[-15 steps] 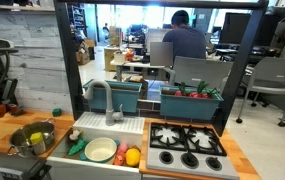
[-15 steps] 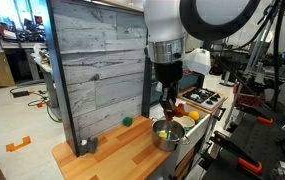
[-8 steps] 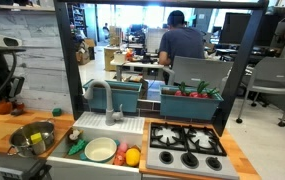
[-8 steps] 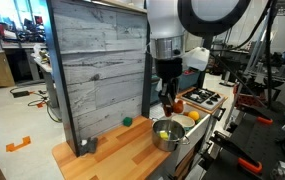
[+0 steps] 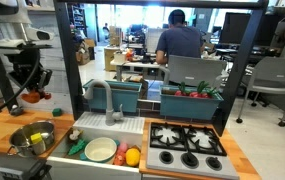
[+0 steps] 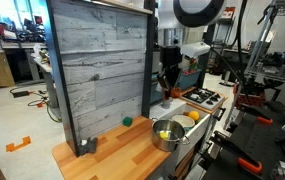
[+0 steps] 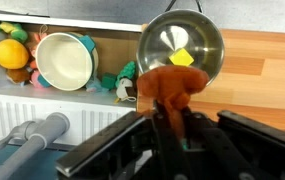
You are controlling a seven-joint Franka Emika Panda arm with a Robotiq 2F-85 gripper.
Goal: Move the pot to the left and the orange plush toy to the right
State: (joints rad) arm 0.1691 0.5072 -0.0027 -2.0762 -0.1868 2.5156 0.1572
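The shiny silver pot point(image 5: 34, 137) stands on the wooden counter beside the sink and shows in both exterior views point(image 6: 166, 133). In the wrist view the pot point(image 7: 182, 42) lies below me with a small yellow piece point(image 7: 183, 58) inside. My gripper point(image 5: 30, 88) is shut on the orange plush toy point(image 7: 172, 86) and holds it high above the pot. The toy hangs from the fingers in an exterior view point(image 5: 35, 96). The gripper point(image 6: 167, 84) and toy also show there, well clear of the pot rim.
A white-and-green bowl point(image 5: 100, 150) lies in the sink with red and yellow toy fruit point(image 5: 127, 156) beside it. A grey faucet point(image 5: 107, 100) stands behind the sink. The stove point(image 5: 187, 145) is beyond it. A grey plank wall point(image 6: 97, 70) backs the counter.
My gripper has moved sideways and risen a little, carrying the orange plush toy. The pot has not moved.
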